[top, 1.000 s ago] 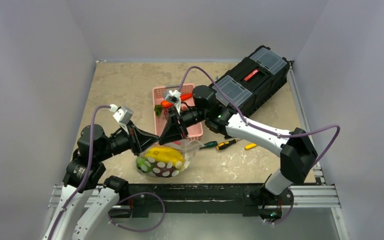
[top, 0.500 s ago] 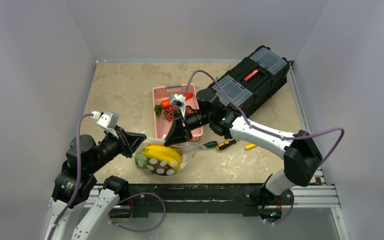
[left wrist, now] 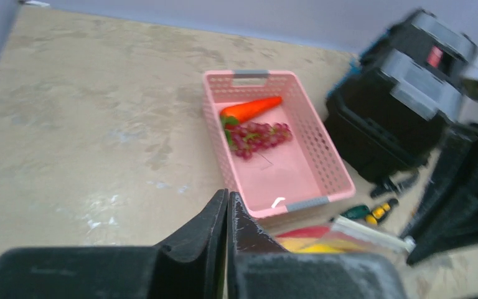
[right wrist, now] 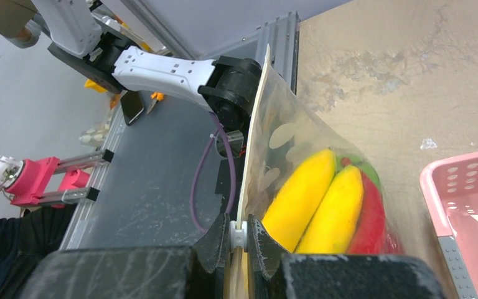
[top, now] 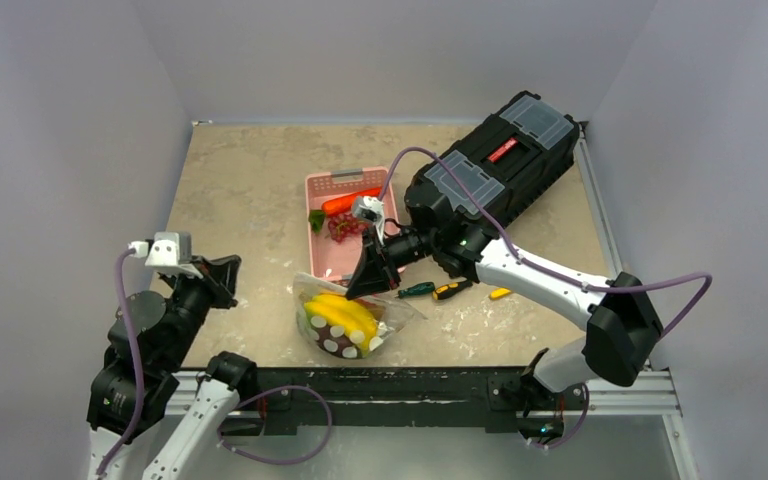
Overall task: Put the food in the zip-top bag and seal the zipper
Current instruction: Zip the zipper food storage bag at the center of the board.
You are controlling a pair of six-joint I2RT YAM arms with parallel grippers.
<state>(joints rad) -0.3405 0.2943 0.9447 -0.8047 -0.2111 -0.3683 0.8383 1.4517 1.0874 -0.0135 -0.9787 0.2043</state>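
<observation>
The zip-top bag (top: 345,322) lies near the table's front edge, with the yellow banana bunch (right wrist: 314,199), a red piece (right wrist: 371,218) and a green piece (right wrist: 366,172) inside. My right gripper (right wrist: 239,233) is shut on the white slider of the zipper (right wrist: 256,124) at the bag's upper right (top: 370,285). My left gripper (left wrist: 228,198) is shut and empty, well left of the bag (top: 222,275). The orange carrot (left wrist: 252,109) and dark-red grapes (left wrist: 258,135) lie in the pink basket (left wrist: 334,169).
A black toolbox (top: 490,165) stands at the back right. Three screwdrivers, green-handled (top: 418,290), orange-handled (top: 453,290) and yellow-handled (top: 500,293), lie right of the bag. The table's front rail (top: 410,385) runs just below the bag.
My left gripper let go of the bag and drew back to the left. The bag settled lower on the table. My right gripper slid slightly right and nearer along the bag's mouth.
</observation>
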